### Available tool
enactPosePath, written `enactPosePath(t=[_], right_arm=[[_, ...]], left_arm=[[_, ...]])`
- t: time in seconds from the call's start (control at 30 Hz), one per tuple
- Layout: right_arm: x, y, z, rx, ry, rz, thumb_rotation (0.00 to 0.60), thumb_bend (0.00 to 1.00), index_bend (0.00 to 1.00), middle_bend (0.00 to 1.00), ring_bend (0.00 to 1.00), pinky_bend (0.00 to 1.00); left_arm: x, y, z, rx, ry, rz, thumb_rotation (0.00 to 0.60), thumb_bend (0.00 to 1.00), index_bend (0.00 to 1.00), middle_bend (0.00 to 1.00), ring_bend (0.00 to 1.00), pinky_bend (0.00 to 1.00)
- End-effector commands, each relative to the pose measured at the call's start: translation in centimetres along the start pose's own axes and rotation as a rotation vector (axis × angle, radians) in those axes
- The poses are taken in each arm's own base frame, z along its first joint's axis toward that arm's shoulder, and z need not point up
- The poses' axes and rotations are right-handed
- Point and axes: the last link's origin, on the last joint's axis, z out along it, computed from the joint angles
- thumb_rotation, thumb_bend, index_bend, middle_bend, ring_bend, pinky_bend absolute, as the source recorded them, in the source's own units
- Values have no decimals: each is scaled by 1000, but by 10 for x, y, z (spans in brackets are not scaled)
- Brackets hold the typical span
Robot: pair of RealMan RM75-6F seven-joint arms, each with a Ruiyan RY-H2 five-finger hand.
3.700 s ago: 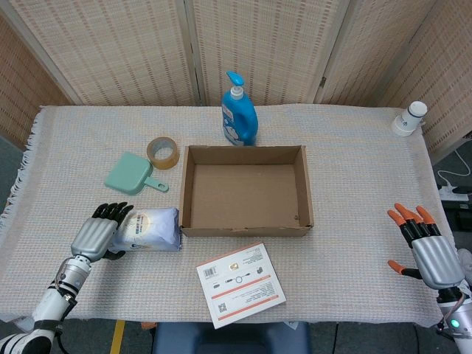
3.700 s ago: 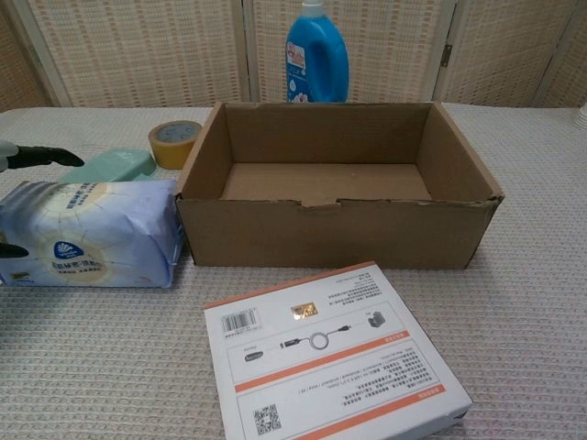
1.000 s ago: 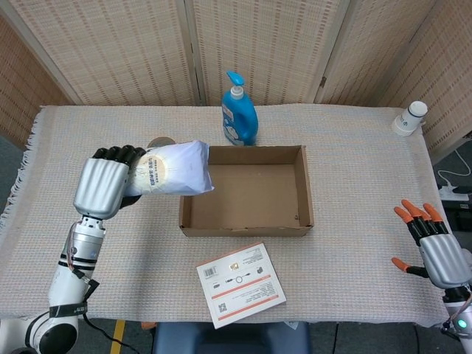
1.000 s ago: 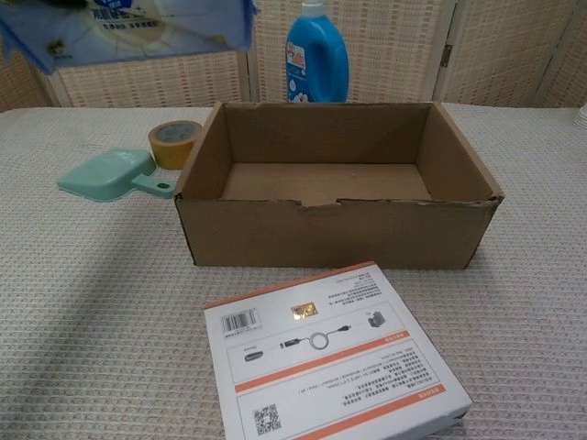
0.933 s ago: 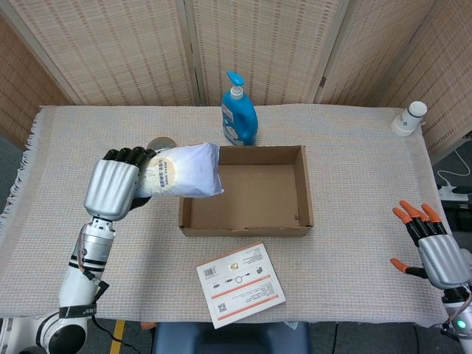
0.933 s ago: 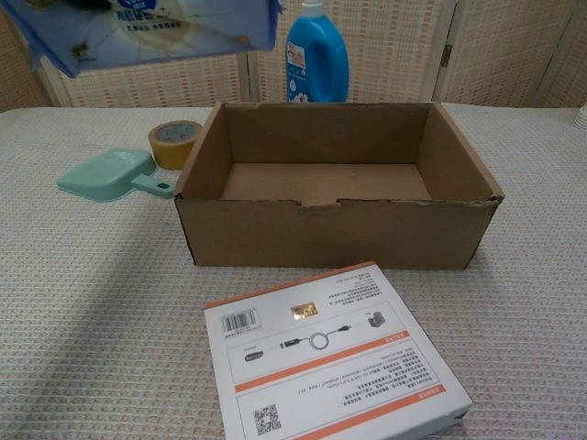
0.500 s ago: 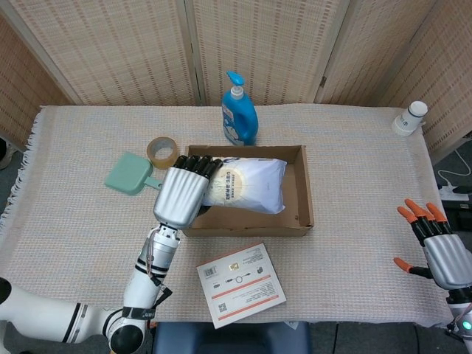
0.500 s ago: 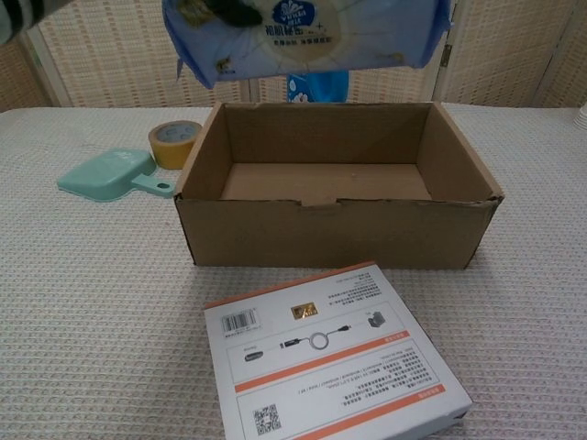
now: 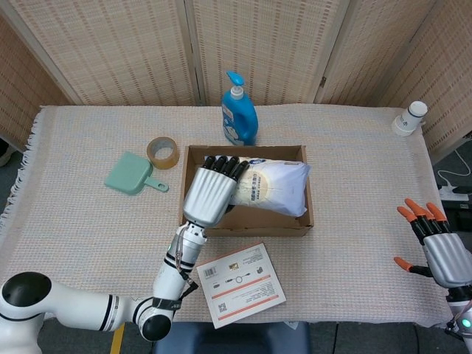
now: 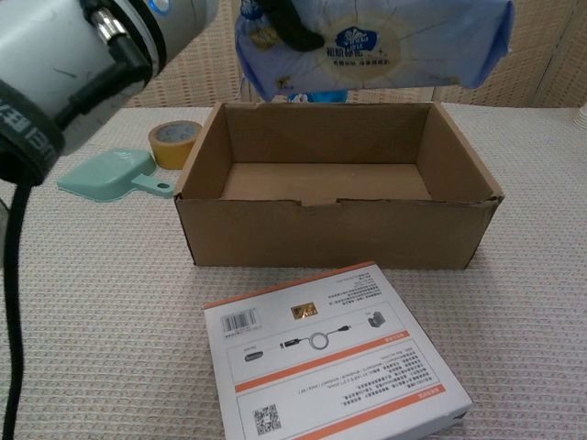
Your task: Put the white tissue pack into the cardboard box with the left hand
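Note:
My left hand (image 9: pixel 212 194) grips the white tissue pack (image 9: pixel 273 187) by its left end and holds it in the air above the cardboard box (image 9: pixel 295 225). In the chest view the tissue pack (image 10: pixel 385 46) hangs across the top of the frame, over the open box (image 10: pixel 335 229), with dark fingers (image 10: pixel 292 29) wrapped over its left end. The box's floor is bare. My right hand (image 9: pixel 436 249) hovers at the table's right edge, fingers spread, holding nothing.
A blue soap bottle (image 9: pixel 238 110) stands behind the box. A tape roll (image 9: pixel 162 152) and a mint-green dustpan (image 9: pixel 130 174) lie to its left. A white and orange flat carton (image 9: pixel 240 284) lies in front of it. A small white bottle (image 9: pixel 410 118) stands far right.
My left hand has lifted the tissue pack off the table at the left and carried it rightward, ending above the box. The right hand barely moved.

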Motion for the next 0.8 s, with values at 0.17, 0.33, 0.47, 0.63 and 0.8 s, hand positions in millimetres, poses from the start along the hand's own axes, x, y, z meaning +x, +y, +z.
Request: enactPosePath(t=[0.17,0.33,0.47,0.63,0.8], right_arm=[[1,3,1,-11,5,-4,600,0,123,0,0,0],[2,5,2,-20,5,-2,600,0,123,0,0,0],[2,6,3,-22,1,-1,600,0,125,0,0,0],[1,5,2,-23,-5,-5,600,0,160,0,0,0],[0,5,2,-21,-7,-5,600,0,160,0,0,0]], left_arm=[[-24,17,20,-5,-12,-9,600,268,558,626,509,588],[-37,22,22,-13,-53,7,600,268,410,477,367,481],[-46,20,21,-4,-119,10,600,241,49,133,90,210],[-48,12,25,25,-103,37,600,232,0,0,0,86],[-47,4,28,42,-88,45,600,219,0,0,0,37]])
